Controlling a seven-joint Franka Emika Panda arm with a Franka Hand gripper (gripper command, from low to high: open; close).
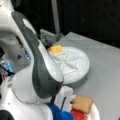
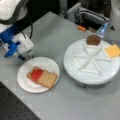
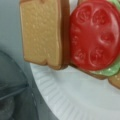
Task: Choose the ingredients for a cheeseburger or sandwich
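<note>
Here, sandwich (image 2: 42,77): lower left of a front view, on the paper plate (image 2: 25,83); red disc (image 3: 93,37) over green leaf (image 3: 110,71), one toast square (image 3: 43,32) lying beside it.
Turntable tray (image 2: 91,72): right of the plate, carrying the yellow square (image 2: 112,50) and dark brown disc (image 2: 93,39).
Gripper (image 2: 23,56): at the plate's upper-left edge; jaws open.
Worktop (image 2: 52,32): grey.

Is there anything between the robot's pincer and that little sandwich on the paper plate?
Only bare white plate. In a front view the pincer hangs at the plate's upper-left rim, and nothing lies between it and the sandwich, whose red tomato slice shows.
</note>
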